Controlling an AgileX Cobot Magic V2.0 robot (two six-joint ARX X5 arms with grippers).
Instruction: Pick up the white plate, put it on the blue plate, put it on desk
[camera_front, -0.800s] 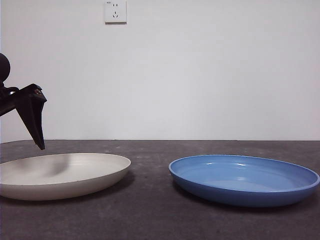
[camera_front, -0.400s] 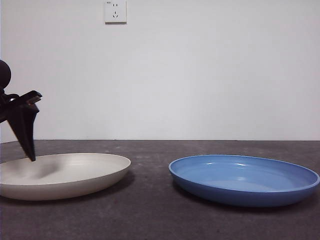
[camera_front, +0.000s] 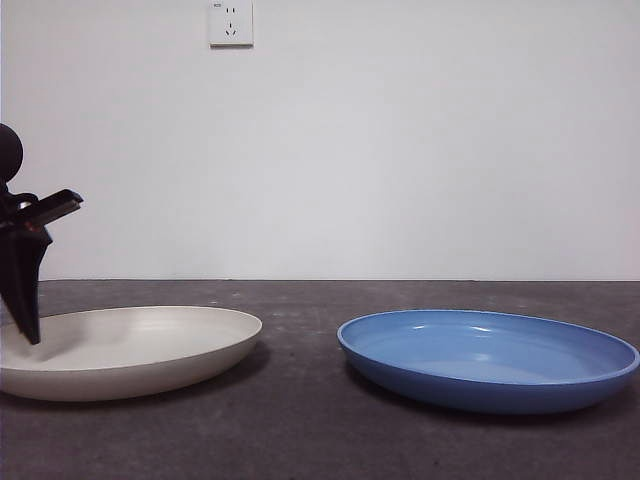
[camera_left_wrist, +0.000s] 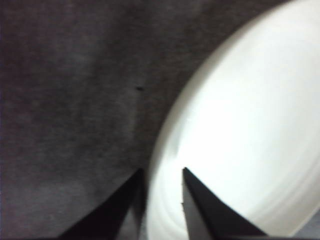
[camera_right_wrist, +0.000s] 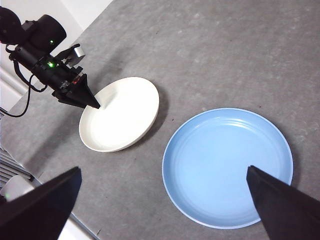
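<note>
The left gripper (camera_left_wrist: 161, 172) straddled the white plate (camera_front: 130, 345) rim at its nine o'clock edge, jaws apart, ready to pinch; the right gripper (camera_right_wrist: 162, 197) waited high, jaws wide.

Robot test lab, a bare white wall (camera_front: 400, 150) with one socket (camera_front: 231, 22) standing behind a dark grey desk (camera_front: 300, 440), cabled robot arm (camera_right_wrist: 42, 55) working over it
</note>
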